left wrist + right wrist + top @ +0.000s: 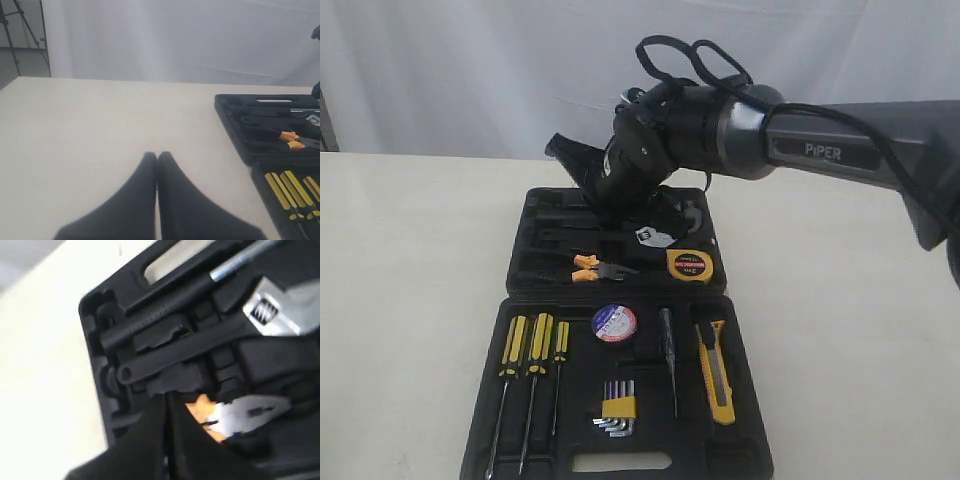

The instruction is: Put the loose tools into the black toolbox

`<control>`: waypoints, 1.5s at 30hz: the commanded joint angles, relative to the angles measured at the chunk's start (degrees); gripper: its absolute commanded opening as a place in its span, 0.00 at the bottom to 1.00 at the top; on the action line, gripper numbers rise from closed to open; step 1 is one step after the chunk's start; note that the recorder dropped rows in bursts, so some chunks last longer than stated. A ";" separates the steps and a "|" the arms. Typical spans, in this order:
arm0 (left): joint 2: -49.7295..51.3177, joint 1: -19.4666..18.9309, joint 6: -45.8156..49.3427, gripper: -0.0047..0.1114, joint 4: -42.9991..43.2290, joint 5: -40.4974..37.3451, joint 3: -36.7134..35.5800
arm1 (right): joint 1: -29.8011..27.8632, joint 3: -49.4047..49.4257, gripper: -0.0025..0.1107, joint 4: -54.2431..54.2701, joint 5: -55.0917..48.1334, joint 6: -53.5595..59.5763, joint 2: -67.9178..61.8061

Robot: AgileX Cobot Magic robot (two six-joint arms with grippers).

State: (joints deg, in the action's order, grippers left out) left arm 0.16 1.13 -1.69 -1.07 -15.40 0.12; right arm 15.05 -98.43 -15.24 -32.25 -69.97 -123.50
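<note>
The black toolbox lies open on the counter, and its two halves are flat. No tool lies loose on the counter, so the task looks almost done.

The right hand hangs over the far half, and its two fingers are pressed together with nothing between them. The orange-black pliers lie in their recess just beside the fingertips, a little further toward the middle of the case. Their long axis runs across the case, with the handles toward the left arm's side and the nose toward the right. The right arm is clearly the nearer one. If the pliers need a last push into the recess, this hand is probably the one to give it.

The left hand is also closed and empty. It is over the bare counter, well apart from the case.

By count there is one pair of pliers and one yellow tape measure in the far half. One utility knife and one tape roll are in the near half. There are also three yellow-handled screwdrivers, one hex key set and one wrench.
</note>
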 commanded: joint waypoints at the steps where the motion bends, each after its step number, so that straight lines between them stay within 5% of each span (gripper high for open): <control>1: -0.16 0.12 -0.04 0.04 -0.14 -0.02 -0.12 | -0.08 -0.11 0.02 -0.93 -6.34 16.50 1.45; 10: -0.16 0.12 -0.04 0.04 -0.14 -0.02 -0.12 | -0.08 -0.11 0.02 1.11 -19.32 23.91 0.77; 35: -0.16 0.12 -0.04 0.04 -0.14 -0.02 -0.12 | -0.28 -0.11 0.02 -1.75 -16.66 26.50 2.04; 40: -0.16 0.12 -0.04 0.04 -0.14 -0.02 -0.12 | -0.28 -0.11 0.02 11.79 -16.25 45.50 1.88; 45: -0.16 0.12 -0.04 0.04 -0.14 -0.02 -0.12 | -0.28 -0.11 0.02 15.24 -21.03 45.83 1.65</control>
State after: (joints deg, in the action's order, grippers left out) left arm 0.16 1.13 -1.69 -1.07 -15.40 0.12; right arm 15.05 -98.43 -1.30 -49.96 -25.81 -121.88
